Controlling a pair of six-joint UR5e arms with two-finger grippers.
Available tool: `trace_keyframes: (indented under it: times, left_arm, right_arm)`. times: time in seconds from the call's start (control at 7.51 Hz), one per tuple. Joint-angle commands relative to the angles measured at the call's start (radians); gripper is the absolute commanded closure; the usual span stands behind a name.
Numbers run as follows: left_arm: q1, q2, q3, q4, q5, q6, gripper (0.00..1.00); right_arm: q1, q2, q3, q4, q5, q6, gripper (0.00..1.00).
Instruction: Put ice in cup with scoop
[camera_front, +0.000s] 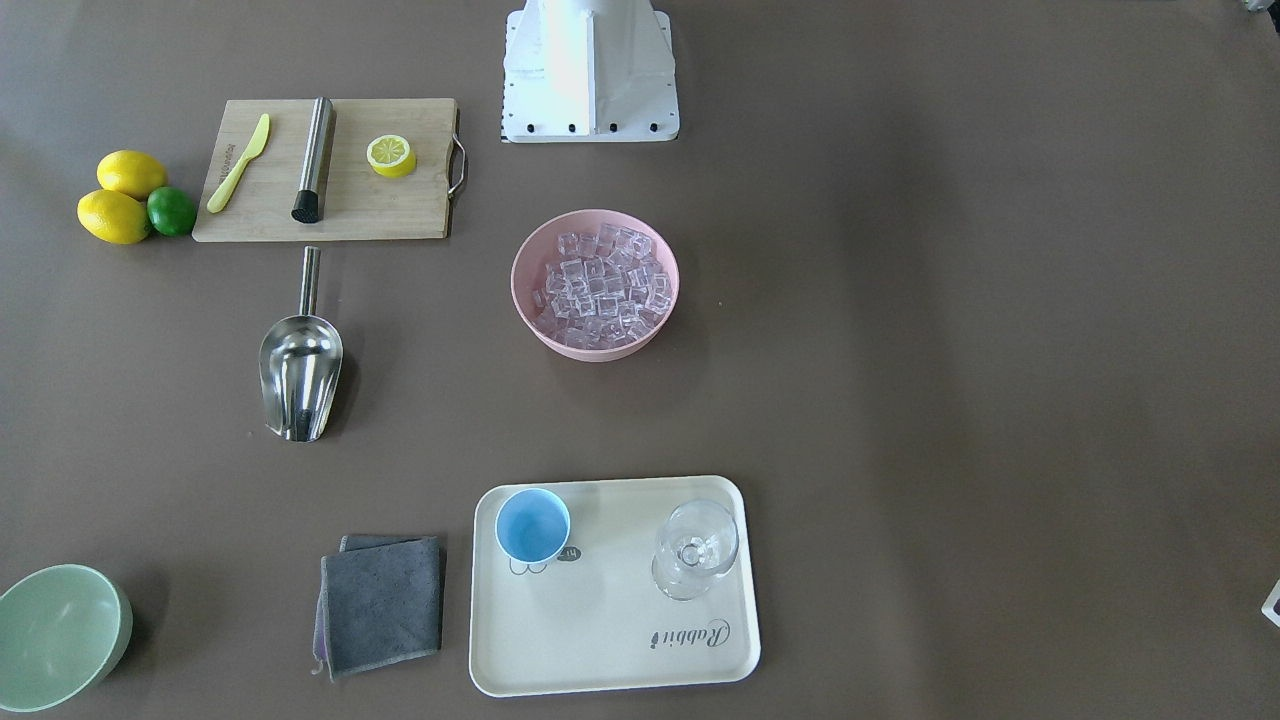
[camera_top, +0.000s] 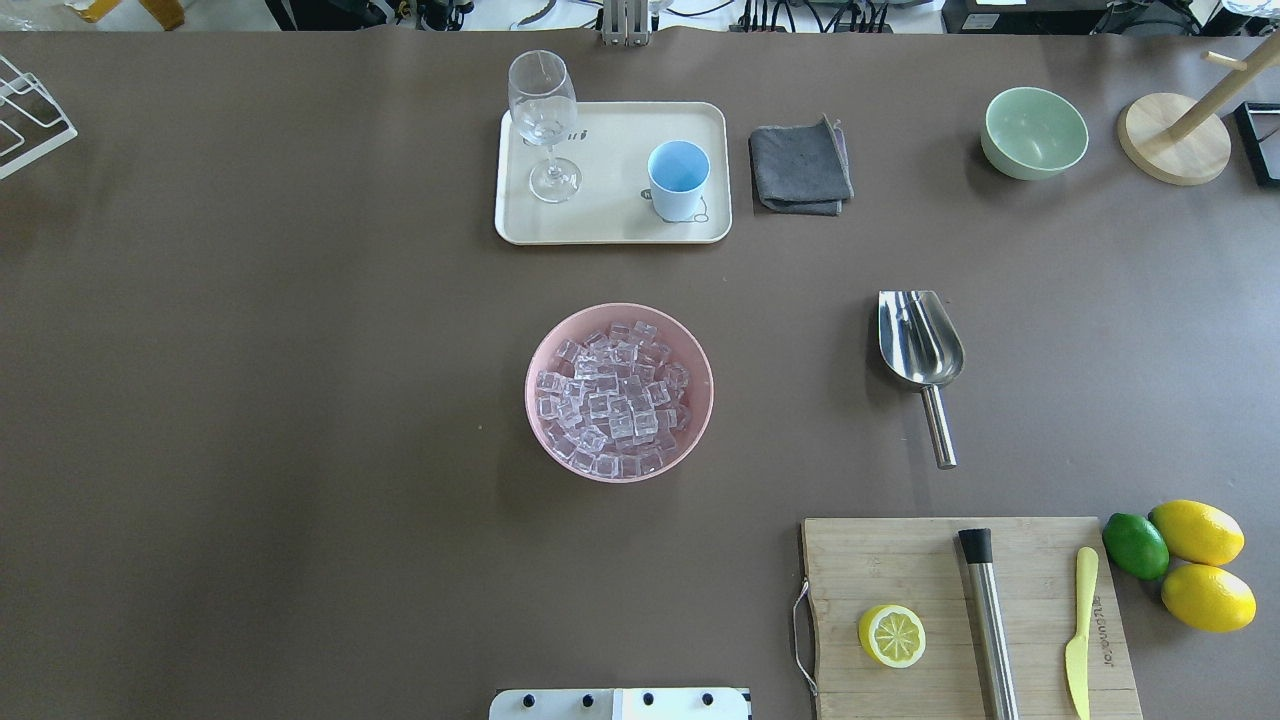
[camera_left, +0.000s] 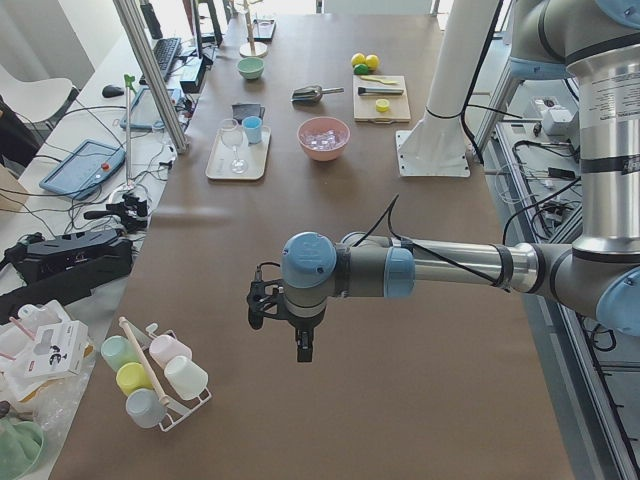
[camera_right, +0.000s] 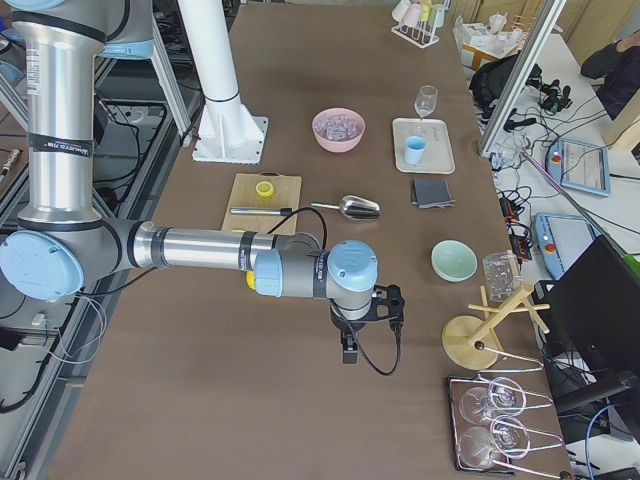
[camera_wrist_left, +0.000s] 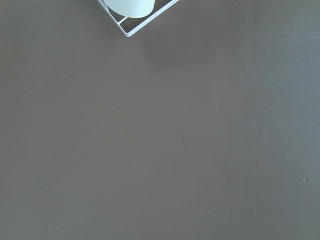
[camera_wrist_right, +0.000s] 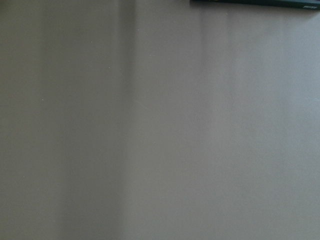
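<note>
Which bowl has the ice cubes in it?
The pink bowl in the middle holds the ice; the pale green bowl is empty.

"Rabbit" in script, upside-down, on the cream tray (camera_front: 600, 640)

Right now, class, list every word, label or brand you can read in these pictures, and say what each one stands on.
"Rabbit": script printed on the cream tray, upside down in the front-facing view.
Small dark bubble mark on that tray beside the cup: too small to read.
Brand mark on the cutting board, next to the yellow knife: too blurred to read.
No other text is legible.
</note>
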Motion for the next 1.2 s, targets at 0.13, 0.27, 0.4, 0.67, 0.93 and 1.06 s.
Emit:
trace_keyframes:
  times: [0.13,0.27,0.4,0.67,0.93,1.06]
  left_arm:
    - [0.000,0.002,0.000,0.002,-0.002,-0.002,0.02]
    - [0.000,0.002,0.001,0.002,-0.002,-0.003,0.02]
    - [0.001,0.000,-0.008,0.000,-0.005,-0.005,0.02]
    - [0.003,-0.003,-0.004,-0.009,-0.085,-0.003,0.02]
    - [0.005,-0.003,-0.017,-0.012,-0.106,0.001,0.02]
    - [0.005,-0.003,-0.031,-0.014,-0.106,0.003,0.02]
  right_arm:
    - [0.000,-0.005,-0.007,0.000,0.001,0.001,0.00]
    - [0.000,-0.007,-0.008,0.000,0.001,-0.001,0.00]
    - [0.000,-0.005,-0.008,0.002,0.000,-0.001,0.00]
    - [0.000,-0.008,-0.007,0.002,-0.003,-0.008,0.00]
    - [0.000,0.004,0.002,0.002,-0.033,-0.008,0.00]
    - [0.000,0.006,-0.004,0.002,-0.040,-0.007,0.00]
